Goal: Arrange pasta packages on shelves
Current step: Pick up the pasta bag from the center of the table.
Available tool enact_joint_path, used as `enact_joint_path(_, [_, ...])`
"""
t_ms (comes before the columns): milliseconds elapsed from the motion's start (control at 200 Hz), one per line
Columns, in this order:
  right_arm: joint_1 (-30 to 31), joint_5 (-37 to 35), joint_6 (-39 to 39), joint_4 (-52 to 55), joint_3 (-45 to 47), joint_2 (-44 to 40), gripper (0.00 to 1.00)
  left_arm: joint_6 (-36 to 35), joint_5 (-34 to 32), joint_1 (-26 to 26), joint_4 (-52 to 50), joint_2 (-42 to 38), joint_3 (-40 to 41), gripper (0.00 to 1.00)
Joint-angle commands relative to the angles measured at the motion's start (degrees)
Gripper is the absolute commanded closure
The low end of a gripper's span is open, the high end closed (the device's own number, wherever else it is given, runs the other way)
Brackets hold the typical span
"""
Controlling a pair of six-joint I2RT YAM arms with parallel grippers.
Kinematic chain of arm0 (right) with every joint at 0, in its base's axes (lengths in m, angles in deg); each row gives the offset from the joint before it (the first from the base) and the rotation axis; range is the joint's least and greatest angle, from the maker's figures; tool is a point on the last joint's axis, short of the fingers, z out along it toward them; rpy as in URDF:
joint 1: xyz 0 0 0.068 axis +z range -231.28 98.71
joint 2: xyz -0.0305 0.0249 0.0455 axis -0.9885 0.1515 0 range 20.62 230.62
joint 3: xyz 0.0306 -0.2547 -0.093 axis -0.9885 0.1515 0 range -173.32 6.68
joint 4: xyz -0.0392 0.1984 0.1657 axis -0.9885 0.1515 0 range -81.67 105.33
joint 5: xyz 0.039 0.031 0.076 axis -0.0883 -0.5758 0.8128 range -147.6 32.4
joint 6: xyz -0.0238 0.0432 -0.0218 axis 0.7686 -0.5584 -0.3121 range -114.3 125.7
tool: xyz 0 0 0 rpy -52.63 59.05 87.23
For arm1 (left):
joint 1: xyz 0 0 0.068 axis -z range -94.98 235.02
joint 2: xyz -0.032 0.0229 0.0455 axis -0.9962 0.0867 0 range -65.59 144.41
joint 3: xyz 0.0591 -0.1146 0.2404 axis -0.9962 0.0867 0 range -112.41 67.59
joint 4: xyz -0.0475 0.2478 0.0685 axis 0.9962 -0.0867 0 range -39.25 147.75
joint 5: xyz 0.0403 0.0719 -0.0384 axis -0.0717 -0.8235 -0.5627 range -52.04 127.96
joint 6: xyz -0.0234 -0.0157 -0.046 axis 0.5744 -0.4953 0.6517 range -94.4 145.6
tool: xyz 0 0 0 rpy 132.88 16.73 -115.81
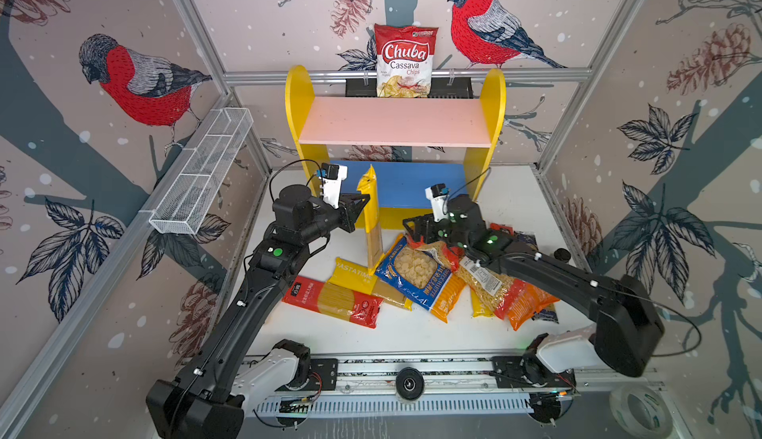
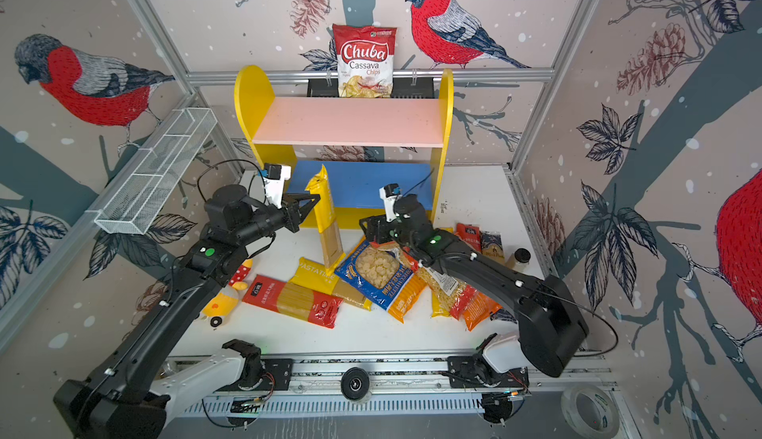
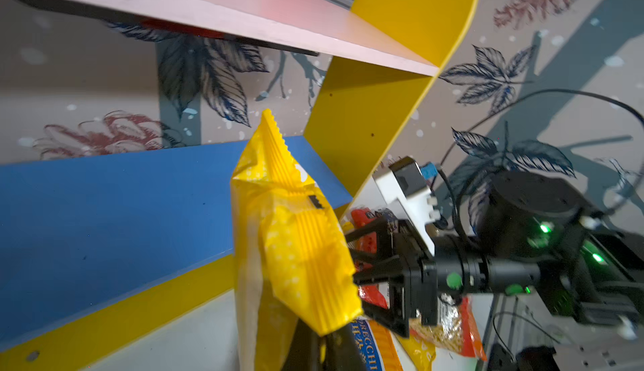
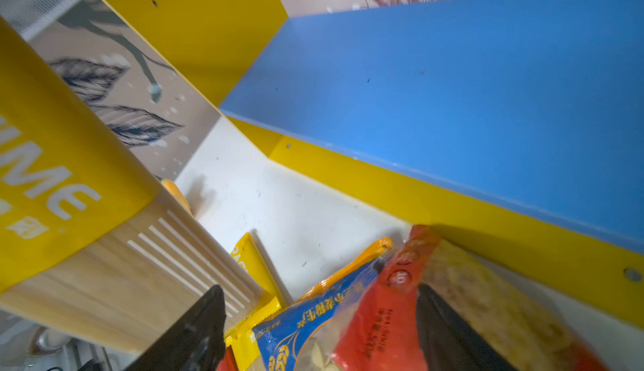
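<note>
Red spaghetti pack (image 1: pixel 332 301) lies flat on bench (image 1: pixel 412 329). Left hand (image 1: pixel 363 202) clamps upright yellow PASTATIME pack (image 1: pixel 371 218); right hand (image 1: pixel 414 230), spread wide, hovers just beside it.

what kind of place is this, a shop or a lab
Most likely a robot test cell, not a shop: printed bird wallpaper panels in an aluminium frame, two arms on a rail, and a toy-sized shelf rack.

The white tabletop (image 1: pixel 416 329) carried the yellow rack (image 1: pixel 474 181), whose pink board (image 1: pixel 391 121) and blue board (image 1: pixel 408 183) were bare. A loose heap of pasta packages (image 1: pixel 429 280) lay on the tabletop before the rack. A plush toy (image 2: pixel 224 301) lay beside the heap.
</note>
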Motion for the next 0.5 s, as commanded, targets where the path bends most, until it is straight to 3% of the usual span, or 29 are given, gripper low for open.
enact_joint_path(0, [-4.1, 14.3, 0.2, -12.4, 5.2, -4.9, 0.13, -5.9, 9.9, 0.2, 7.3, 0.4, -1.2, 1.00])
enact_joint_path(180, [-8.2, 25.9, 3.7, -13.1, 6.9, -9.7, 0.06, -7.4, 17.7, 1.0, 12.1, 0.7, -0.6, 1.00])
enact_joint_path(340, [-7.9, 29.6, 7.8, -10.1, 5.3, -8.4, 0.00, -8.6, 23.5, 1.5, 16.1, 1.1, 1.2, 1.00])
enact_joint_path(495, [-7.2, 32.7, 11.7, -12.2, 5.8, -7.9, 0.00, -5.5, 28.1, 1.4, 24.7, 1.7, 4.6, 1.00])
